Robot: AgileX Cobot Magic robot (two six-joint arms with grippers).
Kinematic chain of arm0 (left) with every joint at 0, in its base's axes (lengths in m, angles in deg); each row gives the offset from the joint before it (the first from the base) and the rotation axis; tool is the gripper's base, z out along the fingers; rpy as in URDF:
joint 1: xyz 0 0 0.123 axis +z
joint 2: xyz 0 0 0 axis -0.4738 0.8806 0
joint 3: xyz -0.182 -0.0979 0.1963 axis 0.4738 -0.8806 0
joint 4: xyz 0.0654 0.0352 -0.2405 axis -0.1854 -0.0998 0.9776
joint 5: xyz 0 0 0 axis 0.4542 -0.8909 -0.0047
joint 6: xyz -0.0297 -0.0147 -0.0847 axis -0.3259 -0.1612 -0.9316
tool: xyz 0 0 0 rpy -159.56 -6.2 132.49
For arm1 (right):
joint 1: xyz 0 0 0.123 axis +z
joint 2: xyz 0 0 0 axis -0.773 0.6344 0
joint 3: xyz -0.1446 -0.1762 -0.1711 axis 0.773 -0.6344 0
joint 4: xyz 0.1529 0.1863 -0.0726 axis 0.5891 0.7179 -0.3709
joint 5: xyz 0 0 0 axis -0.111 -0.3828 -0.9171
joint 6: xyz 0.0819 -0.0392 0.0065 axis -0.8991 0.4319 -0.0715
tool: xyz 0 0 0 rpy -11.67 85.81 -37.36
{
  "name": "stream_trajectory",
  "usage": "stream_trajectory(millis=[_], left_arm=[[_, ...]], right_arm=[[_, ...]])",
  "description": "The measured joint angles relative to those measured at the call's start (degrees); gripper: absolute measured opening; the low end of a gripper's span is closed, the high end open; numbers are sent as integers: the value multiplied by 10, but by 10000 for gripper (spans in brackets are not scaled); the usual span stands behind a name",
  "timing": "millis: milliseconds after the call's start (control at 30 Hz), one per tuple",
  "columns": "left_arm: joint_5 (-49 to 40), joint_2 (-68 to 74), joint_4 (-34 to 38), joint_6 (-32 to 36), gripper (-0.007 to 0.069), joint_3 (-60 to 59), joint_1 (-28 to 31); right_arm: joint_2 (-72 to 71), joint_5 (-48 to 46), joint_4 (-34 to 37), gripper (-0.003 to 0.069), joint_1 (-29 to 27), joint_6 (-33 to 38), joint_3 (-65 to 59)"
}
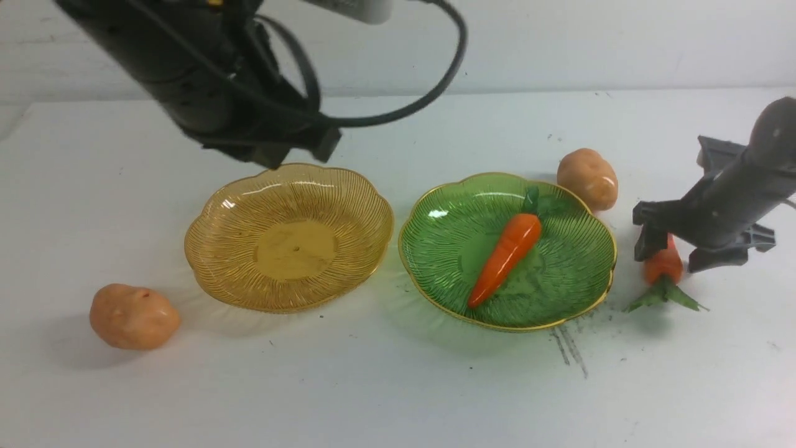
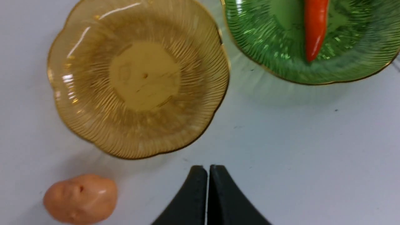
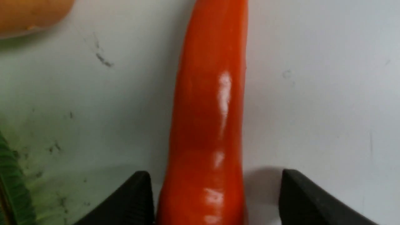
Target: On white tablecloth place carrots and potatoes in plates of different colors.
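Potato (image 1: 134,316) just beside amber plate (image 1: 289,236)

Looks like a robotics lab bench: scuffed white tablecloth (image 1: 398,386), bare white wall (image 1: 622,43), black cabled robot arm (image 1: 186,81) overhead.

Just a plain white wall (image 1: 622,43) across the bkgd.

amber plate (image 1: 211,252), green plate (image 1: 435,264): ribbed, gold-rimmed | carrots (image 1: 507,258): orange, green tops | potatoes (image 1: 134,316): tan-orange
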Motion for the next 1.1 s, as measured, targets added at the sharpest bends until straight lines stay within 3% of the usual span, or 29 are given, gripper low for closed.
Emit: stream_trajectory(millis=[33, 67, 333, 467, 600, 767, 900, 933, 967, 1033, 1100], left_arm=[[0, -3, -3, -2, -4, -3, 0], [0, -28, -28, -20, -4, -20, 0], [1, -88, -82, -75, -4, -63, 1], [1, -92, -82, -82, -4, -92, 16], [1, -92, -74, -96, 0, -143, 70], [2, -92, -45, -74, 0, -171, 125], [3, -93, -24, -52, 0, -191, 156], [4, -94, -8, -50, 0, -199, 173], [4, -94, -6, -50, 0, -200, 173], [4, -94, 27, -48, 0, -206, 212], [4, -94, 44, -45, 0, -209, 240]], right_arm=[[0, 0, 0, 432, 0, 1, 0], [-5, -16, 0, 296, 1, 10, 9], [-97, -156, 19, 316, 10, 26, 62], [-126, -151, 49, 316, 46, 50, 66], [-107, -128, 62, 316, 114, 65, 67], [-69, -92, 65, 316, 147, 67, 67], [-57, -91, 53, 411, 153, 37, 66], [-57, -96, 38, 492, 153, 11, 66], [-57, -97, 38, 503, 153, 8, 66], [-58, -113, 7, 610, 153, -11, 66], [-60, -142, -11, 659, 153, -12, 67]])
